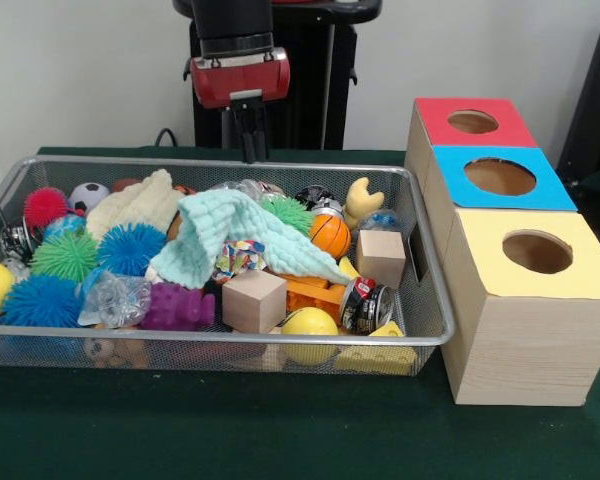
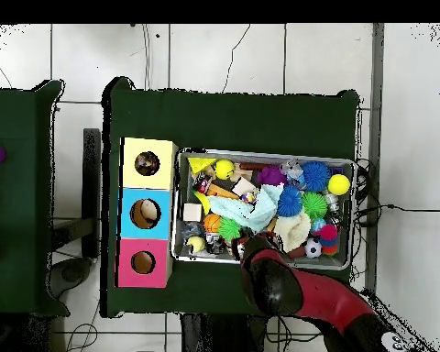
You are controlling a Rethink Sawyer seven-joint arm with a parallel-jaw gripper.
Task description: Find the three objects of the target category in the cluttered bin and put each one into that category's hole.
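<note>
The wire mesh bin (image 1: 230, 341) sits on the green table, full of toys; it also shows in the overhead view (image 2: 260, 154). One knotted rope ball (image 1: 238, 258) of mixed colours peeks out from under a pale teal cloth (image 1: 230, 228) near the bin's middle. I see no other rope balls; they may be buried. My gripper (image 1: 250, 140) hangs above the toys near the bin's far rim, shut and empty. In the overhead view the gripper (image 2: 245, 246) is over the toys near the rim nearest the robot's base.
Three boxes with round holes stand beside the bin: red (image 1: 472, 121), blue (image 1: 499, 176) and yellow (image 1: 537, 251). The bin also holds spiky balls (image 1: 130, 247), wooden cubes (image 1: 253, 300), a small basketball (image 1: 330, 236), a yellow ball (image 1: 309, 331) and a can (image 1: 366, 305).
</note>
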